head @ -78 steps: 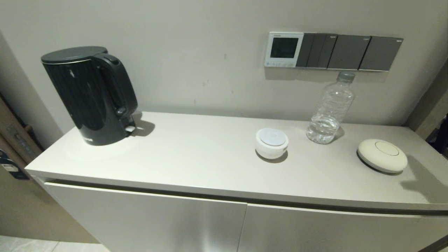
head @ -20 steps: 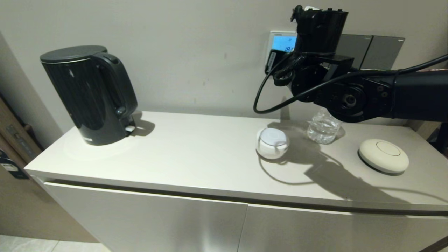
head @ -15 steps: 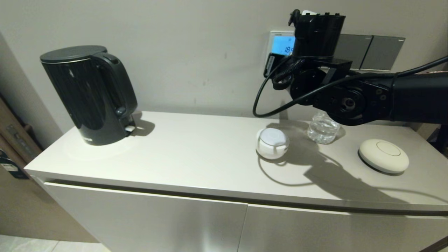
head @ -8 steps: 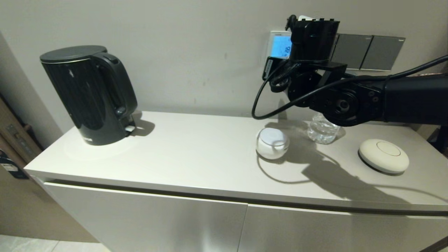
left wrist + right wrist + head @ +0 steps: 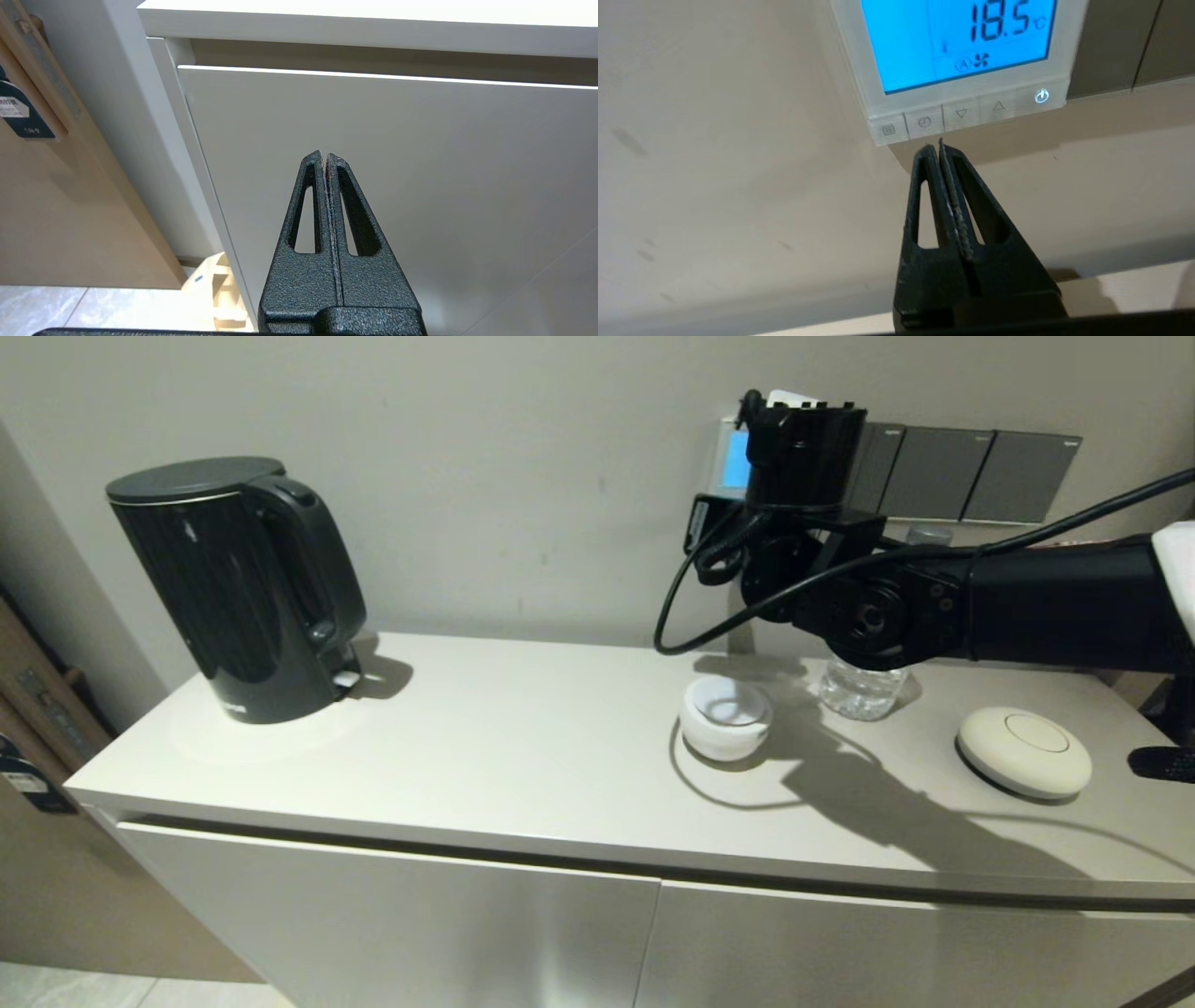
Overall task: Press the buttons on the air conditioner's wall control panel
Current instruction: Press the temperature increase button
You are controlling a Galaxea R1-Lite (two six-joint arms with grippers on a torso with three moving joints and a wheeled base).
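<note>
The air conditioner's wall control panel (image 5: 962, 46) is a white-framed square on the wall, its screen glowing blue and reading 18.5. The buttons (image 5: 962, 114) run along its lower edge, and the power one at the end is lit. My right gripper (image 5: 934, 145) is shut and empty, its tips just below the button row, under the clock button and the down arrow. In the head view my right wrist (image 5: 803, 448) covers most of the panel, leaving a blue sliver (image 5: 736, 457). My left gripper (image 5: 324, 156) is shut and parked low before the cabinet door.
Dark grey switch plates (image 5: 971, 476) adjoin the panel. On the countertop (image 5: 513, 756) stand a black kettle (image 5: 238, 588) at the left, a white round pot (image 5: 725, 717), a clear water bottle (image 5: 861, 691) under my arm, and a cream disc (image 5: 1022, 749).
My right arm has slid left along the wall and now covers more of the panel. The screen, dark 5 s ago before the arm came, glows blue.
</note>
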